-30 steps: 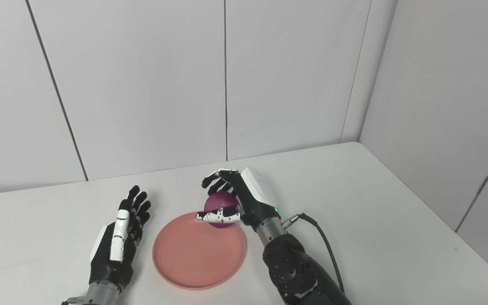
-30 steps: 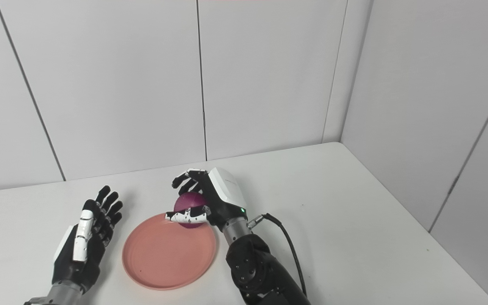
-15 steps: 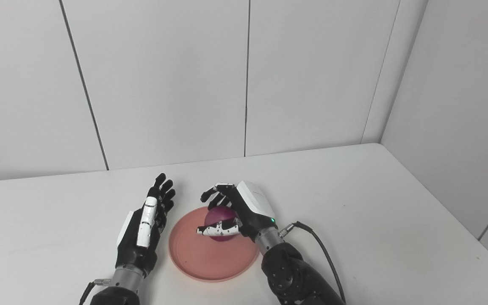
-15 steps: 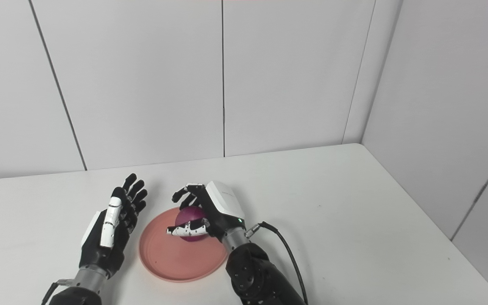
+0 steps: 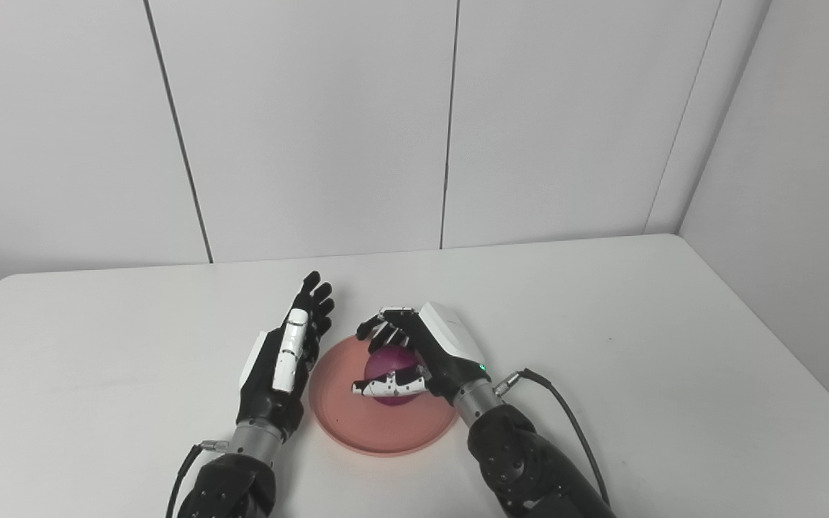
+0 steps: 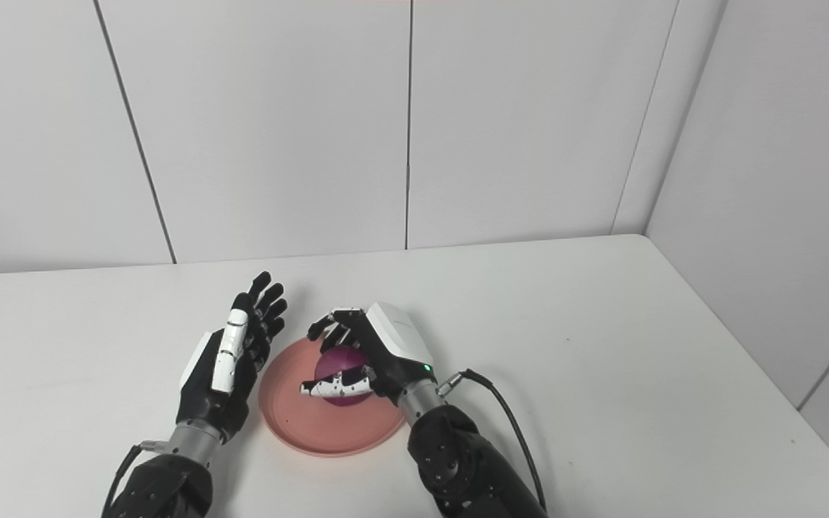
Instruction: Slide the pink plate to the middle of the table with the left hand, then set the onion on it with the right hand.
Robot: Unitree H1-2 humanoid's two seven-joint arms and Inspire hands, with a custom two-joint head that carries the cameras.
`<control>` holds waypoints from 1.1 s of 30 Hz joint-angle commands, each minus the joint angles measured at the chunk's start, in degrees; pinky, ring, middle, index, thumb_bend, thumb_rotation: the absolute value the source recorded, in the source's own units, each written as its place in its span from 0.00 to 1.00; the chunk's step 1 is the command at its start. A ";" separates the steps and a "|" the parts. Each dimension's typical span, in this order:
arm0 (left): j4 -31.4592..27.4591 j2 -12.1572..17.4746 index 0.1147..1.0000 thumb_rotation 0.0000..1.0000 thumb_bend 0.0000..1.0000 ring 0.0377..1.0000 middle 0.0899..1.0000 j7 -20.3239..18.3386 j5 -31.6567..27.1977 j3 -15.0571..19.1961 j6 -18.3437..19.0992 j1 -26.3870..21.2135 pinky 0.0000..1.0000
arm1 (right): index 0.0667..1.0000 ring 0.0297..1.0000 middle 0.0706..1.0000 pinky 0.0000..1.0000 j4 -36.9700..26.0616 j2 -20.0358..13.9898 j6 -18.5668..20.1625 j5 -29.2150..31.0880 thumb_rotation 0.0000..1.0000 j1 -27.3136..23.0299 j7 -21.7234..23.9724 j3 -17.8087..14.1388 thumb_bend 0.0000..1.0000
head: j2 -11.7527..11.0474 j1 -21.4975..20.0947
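The round, shallow pink plate [image 5: 378, 432] lies flat near the desk's [image 5: 601, 324] front middle. The purple-red onion [image 5: 388, 363] sits over its far half, gripped by the right hand [image 5: 422, 356].

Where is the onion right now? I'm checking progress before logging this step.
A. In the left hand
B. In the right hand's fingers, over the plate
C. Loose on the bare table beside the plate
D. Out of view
B: the onion sits inside the curled fingers of the right hand, over the plate; the left hand is open beside it.
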 commanded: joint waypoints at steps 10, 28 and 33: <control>-1.30 -0.89 0.97 1.00 0.62 0.99 0.99 0.02 0.09 -0.37 -0.53 -2.13 1.00 | 0.48 0.48 0.51 0.40 -2.61 -0.34 -5.03 0.57 0.06 -0.60 -0.61 -0.45 0.50 | -0.32 0.44; -0.73 -0.01 0.98 1.00 0.62 0.99 0.99 0.28 1.33 0.13 0.29 -2.67 1.00 | 0.83 0.81 0.84 0.75 -6.36 -1.31 -11.09 0.75 0.78 0.49 -2.40 -2.07 0.58 | -0.78 0.65; -0.05 0.42 0.97 1.00 0.61 0.99 0.98 0.53 1.58 0.68 -0.08 -2.95 1.00 | 0.87 0.85 0.88 0.77 -9.18 -1.40 -8.58 2.30 0.89 1.08 -0.43 -3.23 0.61 | -0.89 0.72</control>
